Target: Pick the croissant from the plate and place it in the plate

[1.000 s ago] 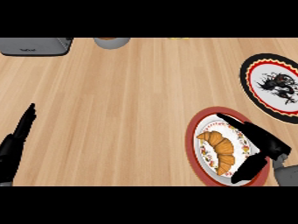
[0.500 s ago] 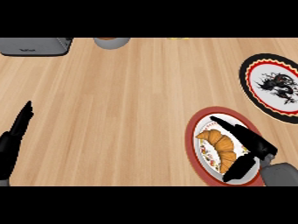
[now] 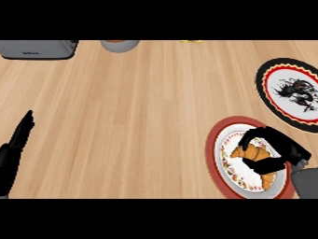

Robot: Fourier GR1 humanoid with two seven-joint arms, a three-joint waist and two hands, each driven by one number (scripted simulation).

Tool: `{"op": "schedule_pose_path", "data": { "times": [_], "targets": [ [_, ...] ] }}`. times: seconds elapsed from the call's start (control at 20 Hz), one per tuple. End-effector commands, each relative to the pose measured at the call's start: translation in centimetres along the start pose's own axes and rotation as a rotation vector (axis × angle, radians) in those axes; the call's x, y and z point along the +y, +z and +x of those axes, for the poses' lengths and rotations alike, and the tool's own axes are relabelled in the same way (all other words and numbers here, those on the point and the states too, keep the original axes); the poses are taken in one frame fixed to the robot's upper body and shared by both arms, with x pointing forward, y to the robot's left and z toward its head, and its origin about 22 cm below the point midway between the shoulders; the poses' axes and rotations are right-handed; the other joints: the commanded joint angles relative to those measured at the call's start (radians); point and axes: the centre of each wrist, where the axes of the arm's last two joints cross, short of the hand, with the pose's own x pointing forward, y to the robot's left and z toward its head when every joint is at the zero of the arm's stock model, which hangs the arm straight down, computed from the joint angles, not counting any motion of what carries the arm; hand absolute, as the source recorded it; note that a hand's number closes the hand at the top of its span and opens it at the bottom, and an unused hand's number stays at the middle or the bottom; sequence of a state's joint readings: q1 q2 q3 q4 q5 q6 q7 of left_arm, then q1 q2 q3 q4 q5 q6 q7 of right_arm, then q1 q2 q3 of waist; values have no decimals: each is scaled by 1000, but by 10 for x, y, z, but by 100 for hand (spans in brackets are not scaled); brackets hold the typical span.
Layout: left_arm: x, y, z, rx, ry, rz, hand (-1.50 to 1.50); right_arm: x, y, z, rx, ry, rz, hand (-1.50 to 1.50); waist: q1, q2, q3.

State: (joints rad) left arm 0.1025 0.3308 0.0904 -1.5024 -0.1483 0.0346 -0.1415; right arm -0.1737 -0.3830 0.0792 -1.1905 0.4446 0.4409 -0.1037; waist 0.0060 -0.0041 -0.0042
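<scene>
A golden croissant [image 3: 252, 153] lies on a white plate with a red rim [image 3: 220, 140] at the lower right of the counter. My right hand [image 3: 279, 150] is over that plate, its fingers and thumb curled round the croissant and hiding part of it. A second plate [image 3: 271, 70], black-rimmed with a red ring and a dark dragon picture, sits further back at the right edge with nothing on it. My left hand [image 3: 10, 154] rests open at the lower left, fingers straight, far from both plates.
A grey toaster-like appliance [image 3: 34, 48] stands at the back left. Beside it is a grey cup [image 3: 120, 45]. A small yellow thing [image 3: 191, 41] shows at the back edge. Bare wooden counter [image 3: 127, 116] lies between the hands.
My right hand's fingers, straight over the red-rimmed plate before, have curled round the croissant. The left hand shifted slightly at the lower left.
</scene>
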Motion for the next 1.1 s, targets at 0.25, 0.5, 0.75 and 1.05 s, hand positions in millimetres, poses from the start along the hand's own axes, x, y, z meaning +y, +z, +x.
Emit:
{"op": "schedule_pose_path", "data": {
  "times": [0.25,0.5,0.75,1.05],
  "targets": [
    [-3,-3,3,-21,16,7,0,-167,152,-77,411,251,-323,150,-4,41,18],
    [-11,-2,7,-27,27,-17,0,-198,198,-91,441,303,-523,150,27,39,23],
    [-14,-9,8,-41,23,-29,0,-217,220,-94,386,326,-735,150,38,41,22],
    [-3,-13,9,-30,9,-9,0,-241,254,-87,182,429,-961,150,24,23,19]
  ]
}}
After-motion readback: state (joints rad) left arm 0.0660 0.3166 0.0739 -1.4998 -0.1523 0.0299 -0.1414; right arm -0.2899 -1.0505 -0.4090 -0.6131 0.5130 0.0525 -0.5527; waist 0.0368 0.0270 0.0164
